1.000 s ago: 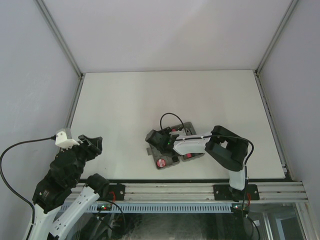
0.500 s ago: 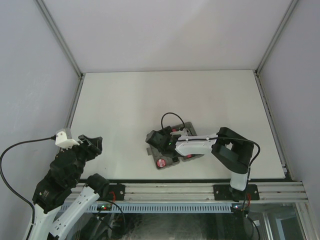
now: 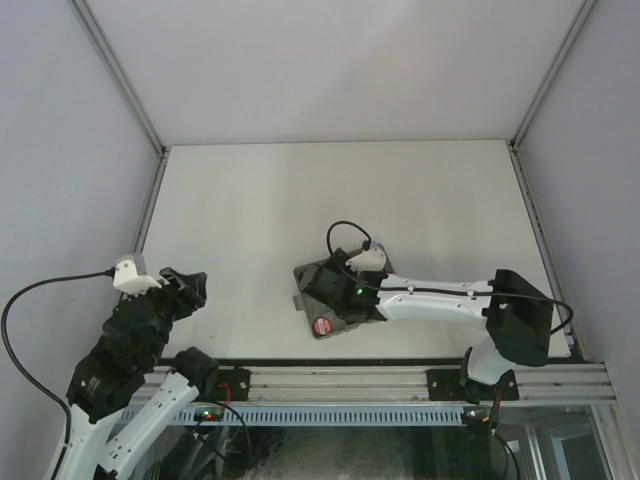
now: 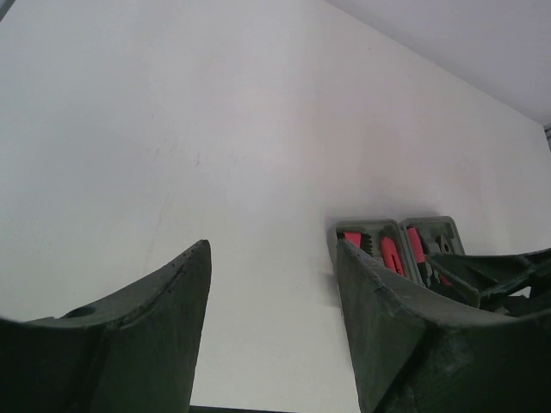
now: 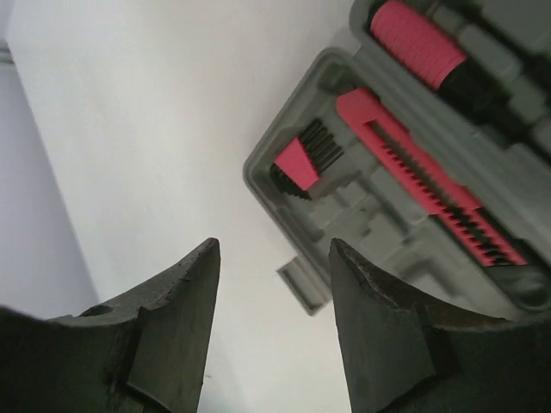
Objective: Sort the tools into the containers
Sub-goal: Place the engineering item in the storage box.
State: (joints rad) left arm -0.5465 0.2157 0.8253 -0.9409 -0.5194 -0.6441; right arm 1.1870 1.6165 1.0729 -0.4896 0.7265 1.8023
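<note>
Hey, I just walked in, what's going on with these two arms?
The right arm is stretched out over an open grey case near the front edge of the table. The right fingers are open and empty above one end of it. Several red tools already sit in the case's slots. The left arm sits off at the left, left fingers open, holding nothing.

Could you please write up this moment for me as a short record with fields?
Case: grey tool case, lying open on the table near its front edge
Contents visible: red knurled handle, long red toothed tool, small red-and-black comb-like piece, round red disc
Left arm: folded beside the table's near left corner; jaws open, empty
Right arm: reaching over the case; jaws open, empty
</note>
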